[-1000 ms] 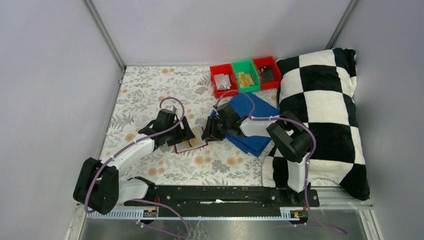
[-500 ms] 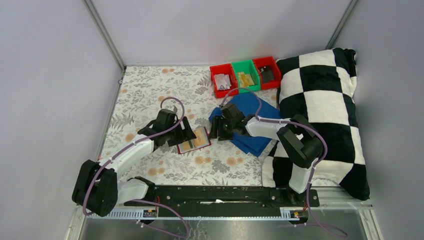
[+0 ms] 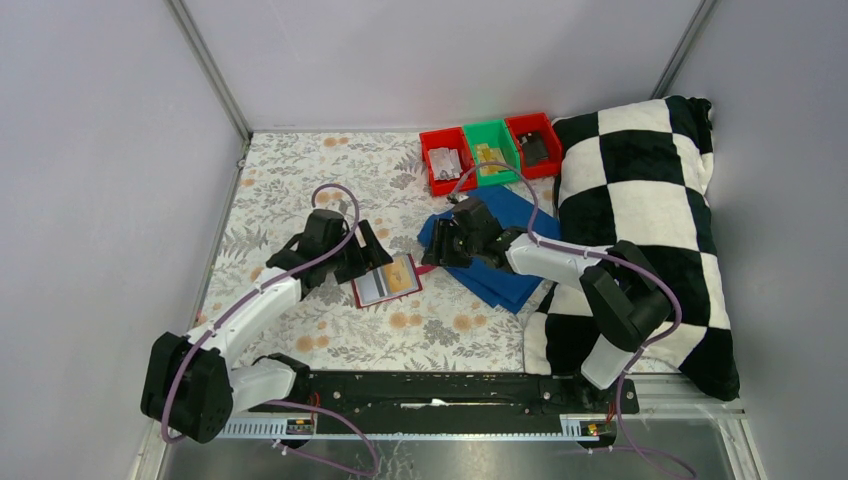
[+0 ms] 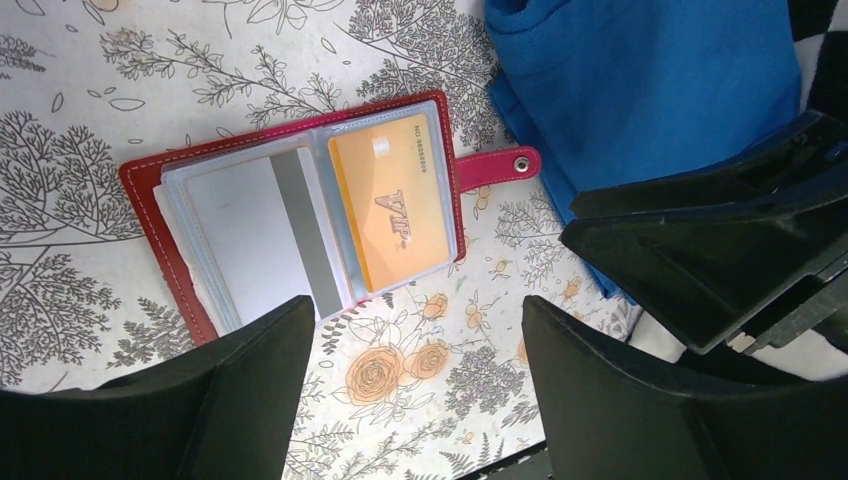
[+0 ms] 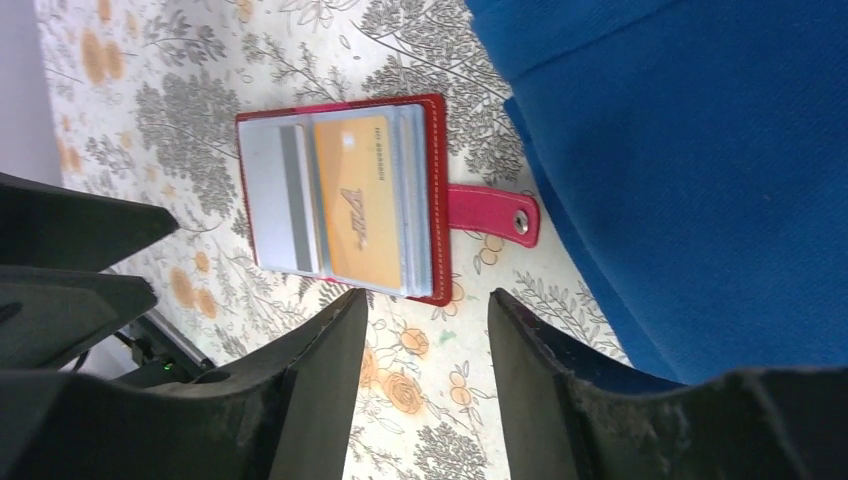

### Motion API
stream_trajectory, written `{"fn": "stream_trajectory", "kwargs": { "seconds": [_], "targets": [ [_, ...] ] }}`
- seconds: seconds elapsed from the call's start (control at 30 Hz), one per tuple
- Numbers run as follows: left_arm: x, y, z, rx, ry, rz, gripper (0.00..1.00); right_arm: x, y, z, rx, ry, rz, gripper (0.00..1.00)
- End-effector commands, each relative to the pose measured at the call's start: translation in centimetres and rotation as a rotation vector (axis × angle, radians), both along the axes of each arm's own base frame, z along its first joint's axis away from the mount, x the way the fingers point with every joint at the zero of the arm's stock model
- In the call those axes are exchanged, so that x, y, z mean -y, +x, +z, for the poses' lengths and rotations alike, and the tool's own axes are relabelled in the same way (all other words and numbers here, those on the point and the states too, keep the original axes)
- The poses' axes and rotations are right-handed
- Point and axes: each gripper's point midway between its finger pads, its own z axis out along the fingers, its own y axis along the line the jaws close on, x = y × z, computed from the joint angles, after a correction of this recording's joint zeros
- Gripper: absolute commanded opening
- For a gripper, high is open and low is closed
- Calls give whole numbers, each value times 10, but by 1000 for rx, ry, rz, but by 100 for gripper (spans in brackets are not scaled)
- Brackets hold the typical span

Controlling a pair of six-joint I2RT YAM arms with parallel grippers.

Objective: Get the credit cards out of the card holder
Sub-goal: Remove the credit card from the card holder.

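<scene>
1. Left of the table's middle: left gripper (image 3: 370, 258), spread wide and empty, poised above the far-left corner of the small red folding card holder (image 4: 142, 182).
2. About midway between the left and right edges of the flower-printed table (image 3: 290, 170): card holder lying open and flat, clear sleeves up. Pale blue-white plastic card (image 4: 245, 255) with a grey stripe in the left sleeve, tan-yellow plastic card (image 4: 390, 215) in the right. Little red strap tab (image 4: 495, 165) pointing toward the folded blue cloth (image 3: 505, 265). Dark grey cards to be made out in the right-hand red bin.
3. Just right of the holder, at the cloth's edge: right gripper (image 3: 435, 252), parted, gripping nothing.
4. Step in hand, by the look of it: holder open, some cards already out, lining up for the next pull.
5. Next, probably: pin one cover down, pinch an exposed card edge, slide along the sleeve. Thin and slick, so likely to drag the whole holder.
</scene>
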Motion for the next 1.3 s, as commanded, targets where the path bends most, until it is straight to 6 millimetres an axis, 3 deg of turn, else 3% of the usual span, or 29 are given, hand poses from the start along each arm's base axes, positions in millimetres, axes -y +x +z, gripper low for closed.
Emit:
{"fn": "stream_trajectory", "kwargs": {
  "seconds": [0.0,0.07,0.2,0.47,0.6,0.97,1.27],
  "targets": [
    [-3,5,-3,-27,-19,70,78,-17,1,25,53,143,22,52],
    [-16,4,-19,-95,-16,145,75,-27,-3,28,39,200,44,48],
    [-21,0,-36,-155,-103,186,74,-44,-8,18,0,194,68,40],
    [-1,6,-17,-87,-227,117,73,-60,-2,0,-36,165,94,33],
    [3,24,-12,-40,-275,146,72,-67,1,-3,-46,199,84,32],
    [22,25,-33,-55,-354,65,73,-76,7,-14,-65,201,83,31],
    [13,17,-49,-91,-283,68,65,-77,5,-30,-100,187,87,30]
  ]
}}
